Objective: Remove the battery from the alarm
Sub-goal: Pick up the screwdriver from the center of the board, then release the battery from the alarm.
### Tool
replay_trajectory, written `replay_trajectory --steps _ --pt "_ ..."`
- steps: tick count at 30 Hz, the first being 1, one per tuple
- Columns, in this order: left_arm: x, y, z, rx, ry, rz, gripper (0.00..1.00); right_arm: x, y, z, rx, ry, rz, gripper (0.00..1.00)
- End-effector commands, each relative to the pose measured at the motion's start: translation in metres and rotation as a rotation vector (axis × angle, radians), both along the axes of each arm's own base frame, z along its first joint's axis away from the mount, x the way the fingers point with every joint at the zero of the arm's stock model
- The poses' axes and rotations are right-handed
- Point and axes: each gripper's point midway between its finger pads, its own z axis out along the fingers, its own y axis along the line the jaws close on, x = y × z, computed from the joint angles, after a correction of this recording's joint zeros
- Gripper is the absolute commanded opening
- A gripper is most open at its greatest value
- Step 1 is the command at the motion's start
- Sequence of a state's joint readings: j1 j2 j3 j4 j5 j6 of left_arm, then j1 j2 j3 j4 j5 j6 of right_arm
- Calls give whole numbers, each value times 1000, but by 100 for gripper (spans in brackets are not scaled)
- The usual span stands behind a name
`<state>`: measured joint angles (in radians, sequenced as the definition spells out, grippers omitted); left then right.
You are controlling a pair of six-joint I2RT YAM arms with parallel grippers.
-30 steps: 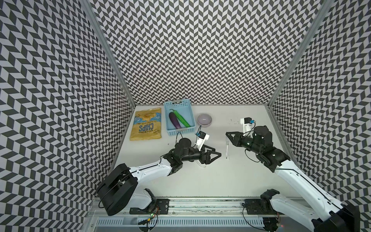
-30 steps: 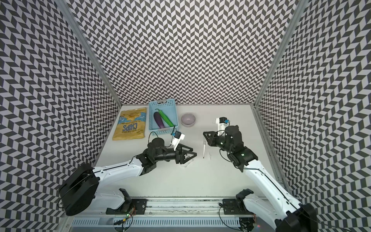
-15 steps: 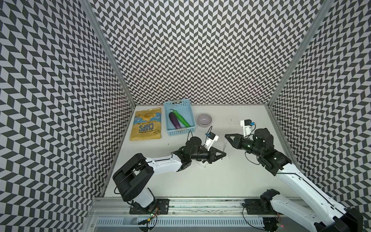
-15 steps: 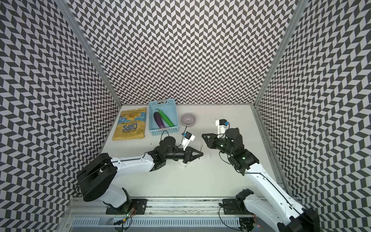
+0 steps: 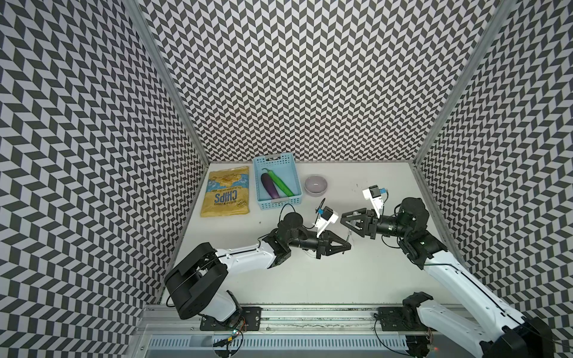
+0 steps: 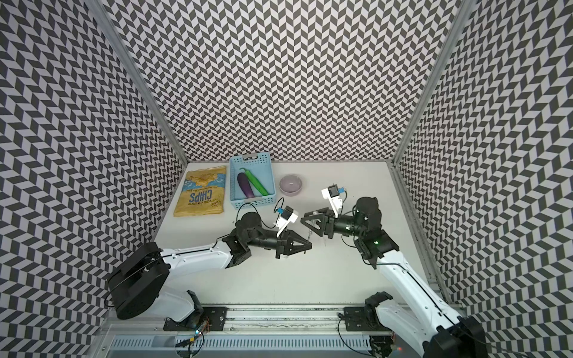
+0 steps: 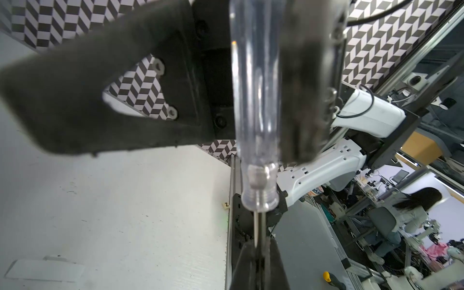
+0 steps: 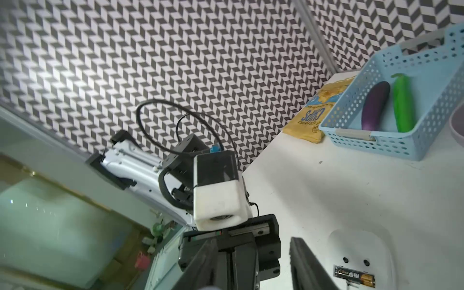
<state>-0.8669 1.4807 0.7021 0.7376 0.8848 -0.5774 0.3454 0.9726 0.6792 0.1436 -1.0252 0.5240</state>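
Note:
The alarm point(image 8: 361, 253) lies face down on the table, its white back up. The battery point(image 8: 354, 276), dark with a gold end, sits in the recessed slot. In both top views my left arm covers the alarm. A screwdriver with a clear handle point(image 7: 256, 100) hangs in the air between my two grippers. My left gripper point(image 7: 256, 251) point(image 5: 347, 246) is shut on its thin metal shaft point(image 7: 255, 228). My right gripper point(image 8: 251, 241) point(image 5: 344, 218) straddles the handle with its jaws apart, and a gap shows beside one of its fingers point(image 7: 75, 100).
A blue basket point(image 5: 277, 203) holding an aubergine and a green vegetable stands at the back, with a chips bag point(image 5: 225, 192) to its left and a lilac bowl point(image 5: 315, 184) to its right. A flat white plastic piece point(image 7: 45, 267) lies on the table.
My left arm has swung right to meet the right gripper and shut on the screwdriver's shaft. The right gripper's jaws have widened around the handle.

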Motion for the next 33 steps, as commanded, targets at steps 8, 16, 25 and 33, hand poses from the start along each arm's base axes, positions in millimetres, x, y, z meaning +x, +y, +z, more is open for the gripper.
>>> replay_trajectory --steps 8,16,25,33 --pt "13 10 23 -68 -71 46 35 -20 3 21 17 -122 103 0" --pt "73 103 -56 199 138 636 84 55 -24 20 -16 -209 -504 0" --pt "61 141 -146 491 544 786 80 78 -12 -31 -24 -165 -761 0" --pt "68 127 -185 651 654 770 75 83 15 -72 -112 -153 -723 0"
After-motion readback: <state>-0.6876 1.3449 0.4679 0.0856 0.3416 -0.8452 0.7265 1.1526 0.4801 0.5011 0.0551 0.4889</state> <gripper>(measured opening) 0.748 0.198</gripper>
